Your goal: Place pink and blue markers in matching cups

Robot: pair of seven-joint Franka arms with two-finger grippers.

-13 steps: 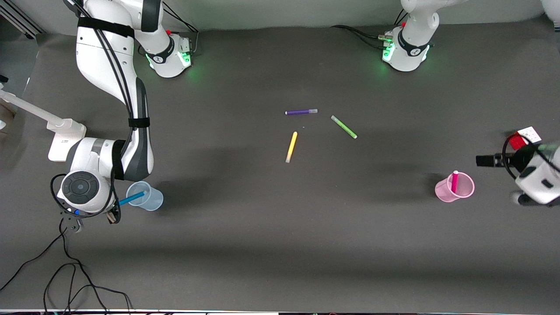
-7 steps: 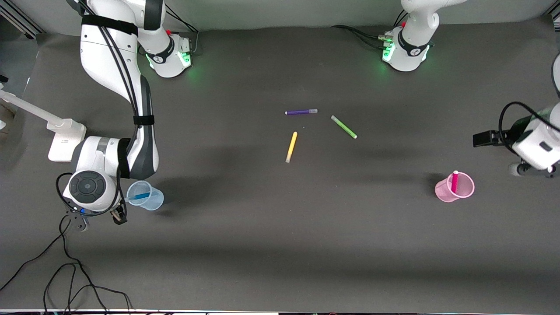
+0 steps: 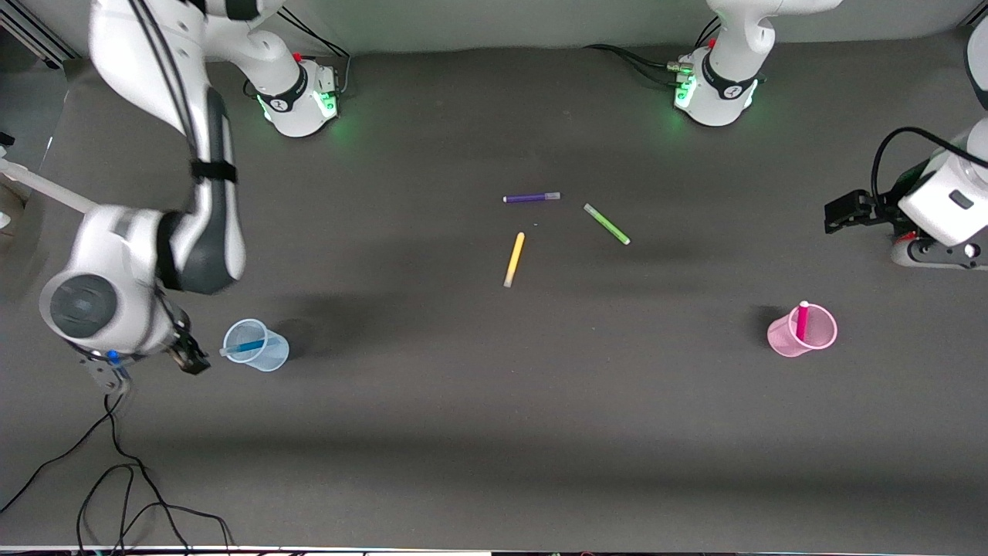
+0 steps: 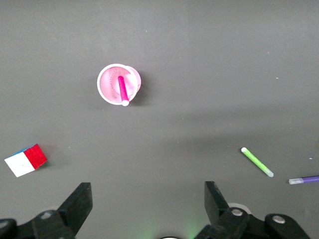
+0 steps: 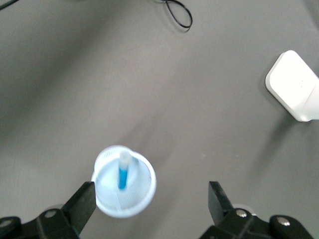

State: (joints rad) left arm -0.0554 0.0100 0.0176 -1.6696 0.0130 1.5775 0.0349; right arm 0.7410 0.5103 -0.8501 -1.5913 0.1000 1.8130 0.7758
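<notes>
The sky-blue marker (image 3: 243,347) leans inside the pale blue cup (image 3: 255,345) at the right arm's end of the table. My right gripper (image 3: 189,359) is open and empty, raised beside and above that cup. In the right wrist view the cup (image 5: 124,188) with the marker (image 5: 122,172) shows below my open right gripper (image 5: 152,191). The pink marker (image 3: 802,319) stands in the pink cup (image 3: 803,330) at the left arm's end. My left gripper (image 3: 840,214) is open and empty, high above the table. The left wrist view shows the pink cup (image 4: 118,84) well away from my left gripper (image 4: 147,191).
Purple (image 3: 531,198), green (image 3: 607,224) and yellow (image 3: 514,259) markers lie mid-table. A colour cube (image 4: 26,160) lies near the pink cup, toward the bases. A white stand base (image 5: 295,85) sits near the blue cup. Cables (image 3: 116,479) trail at the right arm's end.
My right gripper let go of the blue marker, which now rests in the blue cup, then rose and drew away. My left arm moved away from the pink cup toward the bases.
</notes>
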